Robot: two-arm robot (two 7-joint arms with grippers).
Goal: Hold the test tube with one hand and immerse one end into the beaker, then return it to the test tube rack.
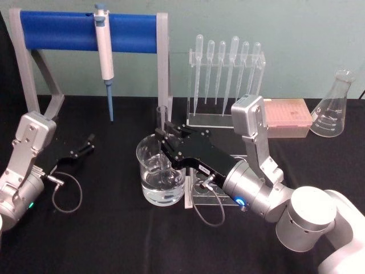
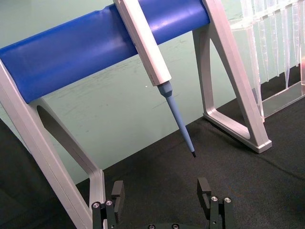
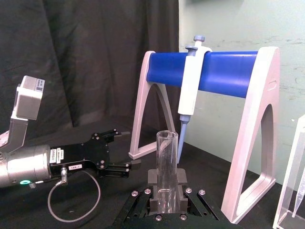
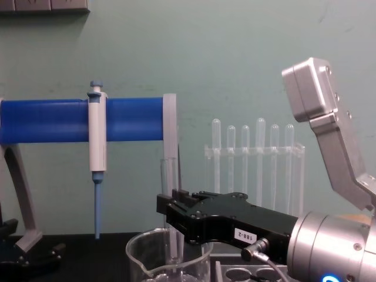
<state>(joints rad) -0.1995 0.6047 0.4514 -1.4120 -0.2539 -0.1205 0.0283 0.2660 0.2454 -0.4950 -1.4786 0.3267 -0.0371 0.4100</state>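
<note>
Currently dipping: test tube [image 1: 162,117] upright, lower end inside beaker [image 1: 149,188], pinched by right gripper [image 1: 164,133] fingers. Keep vertical, off beaker rim; lift straight before rack [image 4: 232,273] just right of beaker. Left gripper [image 1: 86,144] idle, well left of beaker, fingers spread.

Bright even room light, soft faint shadows, small glints on the beaker [image 1: 154,184], tablecloth [image 1: 114,240] flat black

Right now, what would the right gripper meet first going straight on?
Probably the pipettor tip, hanging from the stand just behind the test tube the right gripper holds in the beaker; depth is unclear, so it might pass beneath. The left gripper rests open far left.
</note>
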